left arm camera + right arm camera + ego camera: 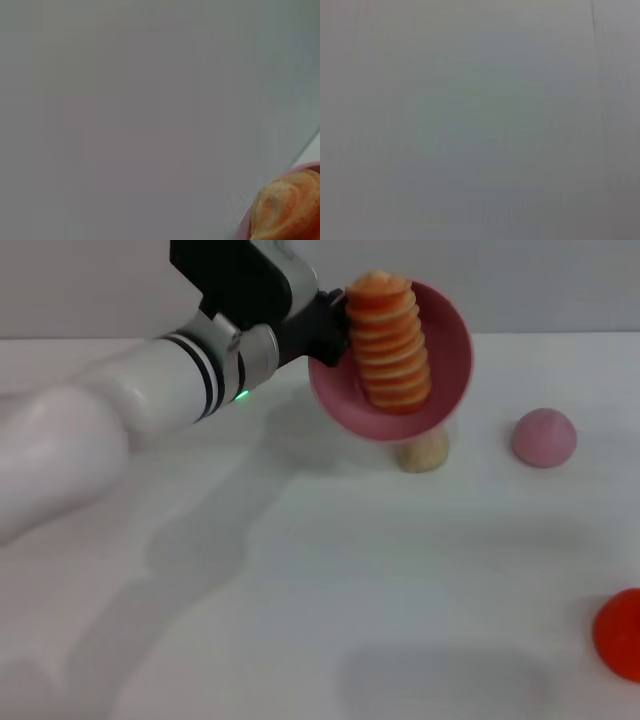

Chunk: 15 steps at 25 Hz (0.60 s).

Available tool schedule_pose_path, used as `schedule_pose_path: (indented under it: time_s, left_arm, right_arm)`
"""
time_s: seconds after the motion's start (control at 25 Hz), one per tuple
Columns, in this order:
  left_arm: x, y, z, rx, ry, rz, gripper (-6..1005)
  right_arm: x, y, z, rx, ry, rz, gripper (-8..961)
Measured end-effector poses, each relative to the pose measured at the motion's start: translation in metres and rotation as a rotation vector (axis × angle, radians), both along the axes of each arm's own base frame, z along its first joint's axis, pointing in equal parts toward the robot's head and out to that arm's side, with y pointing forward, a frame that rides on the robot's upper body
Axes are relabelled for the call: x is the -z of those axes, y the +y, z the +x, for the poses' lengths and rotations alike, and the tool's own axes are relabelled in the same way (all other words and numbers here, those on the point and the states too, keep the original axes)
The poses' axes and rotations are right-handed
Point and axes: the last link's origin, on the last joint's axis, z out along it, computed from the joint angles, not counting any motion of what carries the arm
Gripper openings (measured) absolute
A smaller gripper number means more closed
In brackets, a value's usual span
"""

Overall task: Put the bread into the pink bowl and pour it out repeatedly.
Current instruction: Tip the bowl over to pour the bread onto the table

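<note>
We see left arm [110, 410] stretched forward from left side, raised above table, wrist rolled sideways; left gripper [325, 335] clamped on pink bowl rim.

You see the pink bowl [447, 350] (glossy, plain) raised off the bench and tipped on its side, mouth facing you, with the orange-and-cream ridged bread [390, 345] standing lengthwise inside, its top end past the rim.

No readable text, label or number anywhere.
</note>
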Motion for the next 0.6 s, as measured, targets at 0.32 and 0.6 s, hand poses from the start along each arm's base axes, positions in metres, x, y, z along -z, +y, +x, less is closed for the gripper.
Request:
schedule_pose_path:
  time_s: [0.32,0.6]
  left_arm:
    - [0.004,-0.011,-0.002,0.144,0.092,0.128,67]
    - [0.007,-0.014,-0.005,0.232,0.179,0.199,67]
  right_arm:
    - [0.002,-0.001,0.001,0.002,0.001,-0.002,641]
    - [0.006,-0.002,-0.007,-0.025,-0.009,-0.004,641]
